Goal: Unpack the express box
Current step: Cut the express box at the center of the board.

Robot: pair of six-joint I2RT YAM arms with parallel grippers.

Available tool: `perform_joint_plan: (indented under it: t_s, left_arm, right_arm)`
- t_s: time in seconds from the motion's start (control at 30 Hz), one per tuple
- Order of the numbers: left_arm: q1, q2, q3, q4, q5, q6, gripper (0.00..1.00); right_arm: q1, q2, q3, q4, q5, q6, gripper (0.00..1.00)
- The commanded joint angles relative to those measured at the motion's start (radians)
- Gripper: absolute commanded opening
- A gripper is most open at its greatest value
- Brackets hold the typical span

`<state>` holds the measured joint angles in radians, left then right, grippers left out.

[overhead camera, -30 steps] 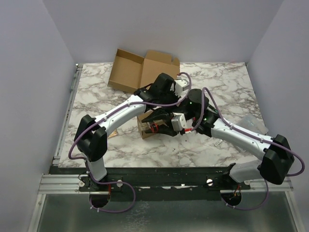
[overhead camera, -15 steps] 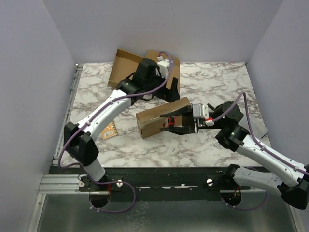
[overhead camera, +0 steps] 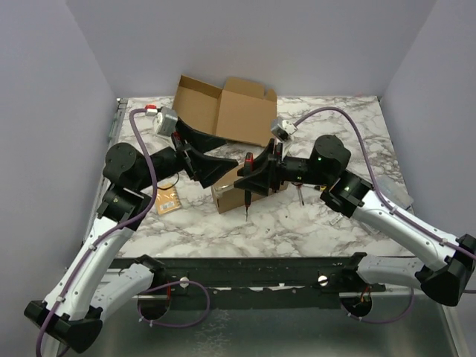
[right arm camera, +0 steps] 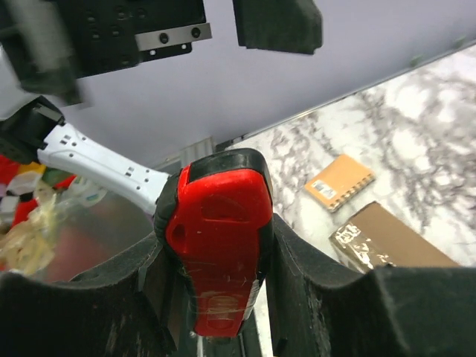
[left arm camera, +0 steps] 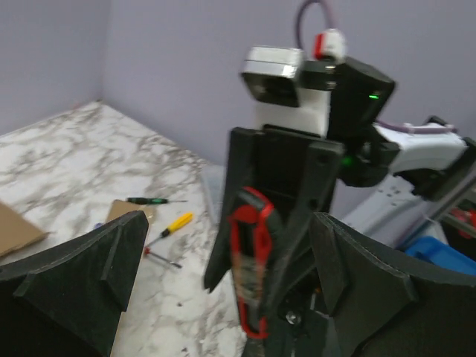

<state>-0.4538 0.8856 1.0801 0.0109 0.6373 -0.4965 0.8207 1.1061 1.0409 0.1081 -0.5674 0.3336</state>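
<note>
The express box [overhead camera: 225, 198], small, brown and taped, lies on the marble mid-table, mostly hidden under both grippers; its taped corner [right arm camera: 387, 239] shows in the right wrist view. My right gripper [overhead camera: 251, 178] hovers above it, shut on a red-and-black utility knife [right arm camera: 218, 238], which hangs blade-down [overhead camera: 247, 186]. My left gripper [overhead camera: 217, 165] stands wide open just left of it, facing the knife [left arm camera: 249, 260] without touching it. Nothing lies between the left fingers [left arm camera: 82, 275].
An opened cardboard box [overhead camera: 223, 108] sits at the back. An orange notebook [overhead camera: 167, 199] lies left of the express box. Screwdrivers [left arm camera: 172, 224] and small tools [overhead camera: 299, 195] lie on the marble to the right.
My left arm rose and moved to the left and its jaws opened a little wider. My right gripper carried the knife slightly up, over the express box.
</note>
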Motion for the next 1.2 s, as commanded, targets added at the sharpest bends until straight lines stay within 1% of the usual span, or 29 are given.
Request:
perform_joint_plan:
  t_s: [0.0,0.1,0.23,0.3,0.5,0.57,0.67,0.7,0.83,0.93,1.03,1.07,1.17]
  left_arm:
    - [-0.003,-0.008,-0.094,0.276,0.224,-0.237,0.99]
    - [-0.011,-0.027,-0.120,0.281,0.229,-0.259,0.97]
    - [-0.015,-0.037,-0.163,0.282,0.200,-0.294,0.87]
    - [-0.017,-0.033,-0.176,0.285,0.196,-0.302,0.84]
    - [-0.041,-0.010,-0.178,0.284,0.193,-0.305,0.84]
    - [-0.055,-0.005,-0.179,0.284,0.185,-0.298,0.78]
    - [-0.082,0.009,-0.185,0.285,0.173,-0.293,0.63]
    - [-0.089,0.013,-0.188,0.285,0.173,-0.291,0.60]
    - [-0.103,0.007,-0.207,0.286,0.174,-0.284,0.56]
    - [-0.105,0.000,-0.215,0.284,0.173,-0.283,0.56]
    - [-0.105,0.004,-0.215,0.282,0.172,-0.286,0.50]
    - [-0.106,0.006,-0.214,0.282,0.174,-0.285,0.47]
    - [-0.107,0.012,-0.209,0.282,0.176,-0.287,0.22]
  right_arm:
    - [0.001,0.075,0.055,-0.078,-0.159,0.070,0.01]
    - [0.001,0.080,0.027,-0.024,-0.177,0.084,0.01]
    - [0.002,0.094,0.022,0.020,-0.220,0.093,0.01]
    - [0.003,0.097,0.017,0.040,-0.234,0.094,0.01]
    - [0.002,0.130,0.035,0.051,-0.246,0.093,0.01]
    - [0.003,0.140,0.038,0.063,-0.246,0.095,0.01]
    - [0.002,0.156,0.049,0.081,-0.254,0.100,0.01]
    - [0.003,0.157,0.048,0.088,-0.248,0.101,0.01]
    - [0.003,0.154,0.044,0.106,-0.233,0.104,0.01]
    - [0.003,0.149,0.036,0.117,-0.225,0.106,0.01]
    - [0.003,0.141,0.025,0.144,-0.209,0.120,0.01]
    - [0.002,0.140,0.022,0.153,-0.201,0.122,0.01]
    - [0.003,0.136,0.004,0.189,-0.166,0.147,0.00]
